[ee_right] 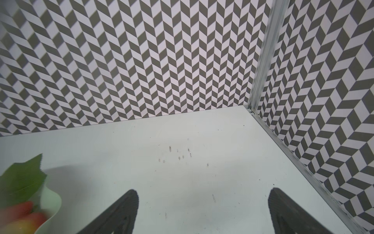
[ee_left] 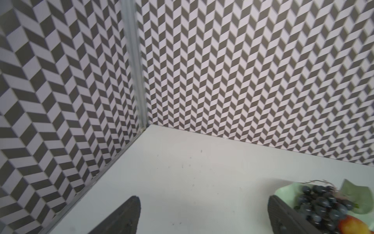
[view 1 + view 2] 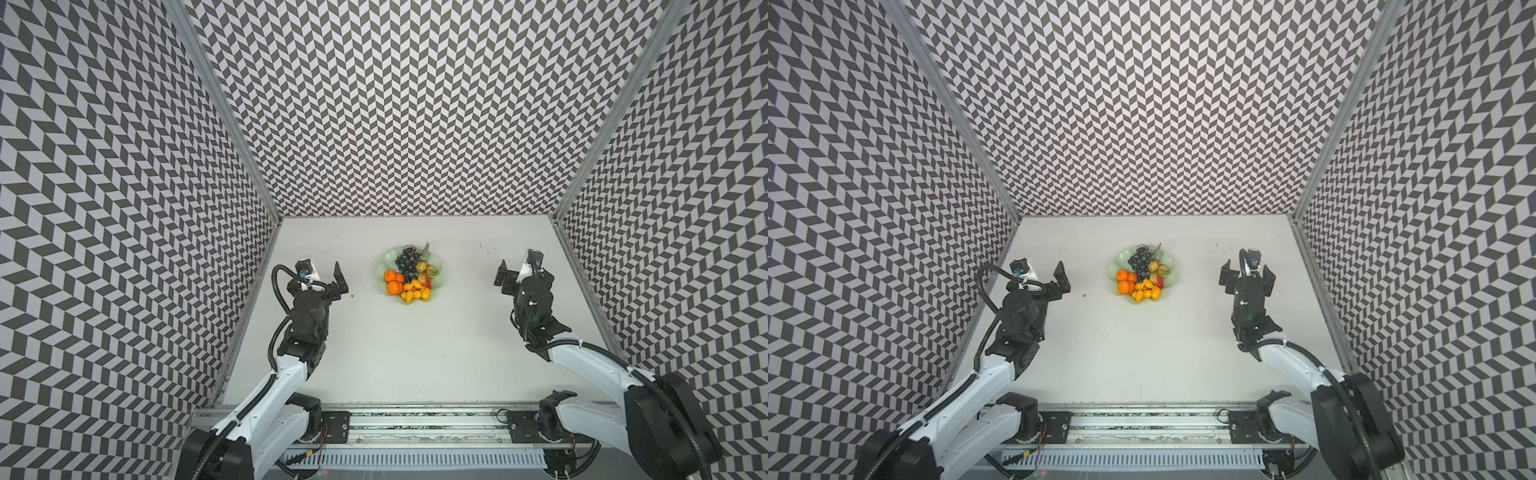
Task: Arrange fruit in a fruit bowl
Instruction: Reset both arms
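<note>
Mint-green bowl (image 3: 380,268), grey-white chevron walls (image 3: 415,104)

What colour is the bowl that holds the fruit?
The fruit bowl is pale mint green, seen best in the top views.

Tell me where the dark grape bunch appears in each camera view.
In a top view: grape bunch at the far side of the fruit bowl.
In a top view: grape bunch, same spot.
Left wrist: grape bunch, blurred, in the bowl beside a jaw of the left gripper.
Right wrist: no berries in it; a green leaf and red-yellow fruit show.
Shared landmark: the fruit bowl's mint-green rim, seen in every view.
</note>
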{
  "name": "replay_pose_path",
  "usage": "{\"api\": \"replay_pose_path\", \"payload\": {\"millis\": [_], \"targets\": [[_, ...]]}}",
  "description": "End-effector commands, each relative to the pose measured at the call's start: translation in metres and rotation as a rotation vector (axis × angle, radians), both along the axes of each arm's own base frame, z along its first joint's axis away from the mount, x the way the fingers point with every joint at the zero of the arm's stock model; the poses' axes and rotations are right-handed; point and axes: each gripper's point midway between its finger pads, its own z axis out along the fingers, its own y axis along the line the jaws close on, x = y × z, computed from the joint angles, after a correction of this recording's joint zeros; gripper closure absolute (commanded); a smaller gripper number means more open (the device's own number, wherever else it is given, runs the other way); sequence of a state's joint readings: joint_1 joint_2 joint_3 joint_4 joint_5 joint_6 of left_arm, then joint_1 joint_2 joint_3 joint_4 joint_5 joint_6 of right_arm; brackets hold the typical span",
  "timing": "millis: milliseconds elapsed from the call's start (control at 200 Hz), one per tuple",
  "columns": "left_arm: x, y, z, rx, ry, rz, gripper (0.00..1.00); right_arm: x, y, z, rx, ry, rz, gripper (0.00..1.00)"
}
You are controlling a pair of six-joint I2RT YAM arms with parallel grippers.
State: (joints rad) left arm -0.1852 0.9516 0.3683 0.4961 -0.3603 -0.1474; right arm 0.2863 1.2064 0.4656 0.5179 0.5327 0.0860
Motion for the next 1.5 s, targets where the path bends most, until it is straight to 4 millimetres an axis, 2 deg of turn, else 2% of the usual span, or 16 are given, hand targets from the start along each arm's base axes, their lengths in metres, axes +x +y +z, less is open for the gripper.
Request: {"api": "replay_pose_path", "payload": {"millis": [0,95,195,340,456,571,721,786,856,966,1167,1352,1427,1492], "targets": [[0.008,0.012,-0.007,-0.009,-0.029,-0.002,0.0,0.012,-0.017,0.004,0.025,-0.042,-0.024,0.0],[0.015,0.016,-0.024,0.039,0.006,0.015,0.0,0.014,-0.03,0.001,0.059,-0.079,-0.022,0.0],[0.02,0.018,-0.04,0.062,0.031,0.026,0.0,0.017,-0.033,-0.002,0.076,-0.096,0.015,0.0],[0.019,0.026,-0.046,0.036,-0.015,0.032,0.0,0.019,-0.032,-0.005,0.066,-0.11,0.067,0.01],[0.022,0.03,-0.061,0.046,0.008,0.04,0.0,0.018,-0.037,-0.012,0.061,-0.108,0.063,0.02],[0.027,0.023,-0.056,0.089,-0.03,-0.003,0.0,0.018,-0.043,-0.024,0.082,-0.103,0.073,0.02],[0.018,0.037,-0.059,0.051,-0.086,0.042,0.0,0.021,-0.043,-0.029,0.07,-0.112,0.095,0.04],[0.02,0.033,-0.062,0.061,-0.09,0.016,0.0,0.022,-0.044,-0.031,0.08,-0.124,0.101,0.04],[0.023,0.027,-0.07,0.077,-0.071,-0.006,0.0,0.025,-0.037,-0.033,0.066,-0.117,0.144,0.04],[0.022,0.025,-0.069,0.103,-0.081,0.024,0.0,0.027,-0.014,-0.036,0.018,-0.119,0.28,0.01],[0.019,0.03,-0.069,0.089,-0.083,0.042,0.0,0.012,-0.008,-0.036,-0.013,-0.172,0.293,0.0],[-0.003,0.029,-0.058,0.091,-0.17,0.037,0.0,0.007,-0.004,-0.033,-0.034,-0.19,0.295,0.0],[0.002,0.03,-0.06,0.088,-0.155,0.043,0.0,0.005,-0.004,-0.031,-0.037,-0.198,0.292,0.0],[0.014,0.033,-0.065,0.072,-0.115,0.039,0.0,0.008,-0.007,-0.034,-0.029,-0.187,0.274,0.0]]}}
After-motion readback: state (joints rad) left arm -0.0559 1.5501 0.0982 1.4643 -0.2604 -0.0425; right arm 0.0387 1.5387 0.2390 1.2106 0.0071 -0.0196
